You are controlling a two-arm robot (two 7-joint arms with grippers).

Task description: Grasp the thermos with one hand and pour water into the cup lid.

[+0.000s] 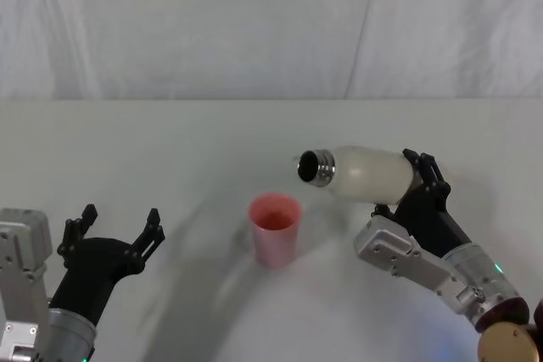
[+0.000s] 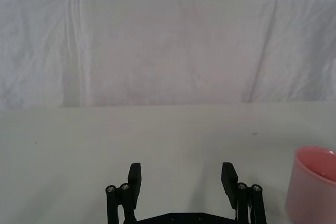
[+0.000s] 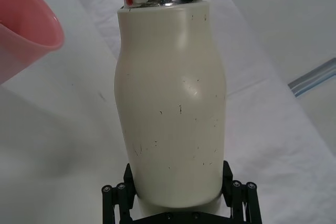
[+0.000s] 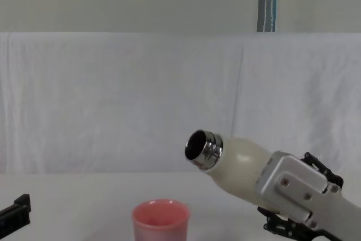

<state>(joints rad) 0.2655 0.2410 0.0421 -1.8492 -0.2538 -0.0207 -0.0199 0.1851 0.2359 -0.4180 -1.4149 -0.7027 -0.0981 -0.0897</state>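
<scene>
My right gripper [image 1: 414,177] is shut on the base end of the cream-white thermos [image 1: 366,173], holding it off the table and tipped nearly on its side. Its open steel neck [image 1: 315,167] points left, a little above and to the right of the pink cup lid [image 1: 274,228], which stands upright on the table. In the right wrist view the thermos [image 3: 170,98] runs away from the fingers [image 3: 118,195], with the cup lid [image 3: 23,30] off beside the neck. From the chest view the thermos [image 4: 237,165] slants up over the cup lid [image 4: 161,220]. No water is visible. My left gripper [image 1: 119,231] rests open, left of the cup lid.
A white cloth hangs as a backdrop [image 1: 254,23] behind the table. A metal pole [image 4: 268,1] stands behind the backdrop at the right. The left wrist view has the cup lid's rim [image 2: 315,182] to one side of the open fingers [image 2: 134,182].
</scene>
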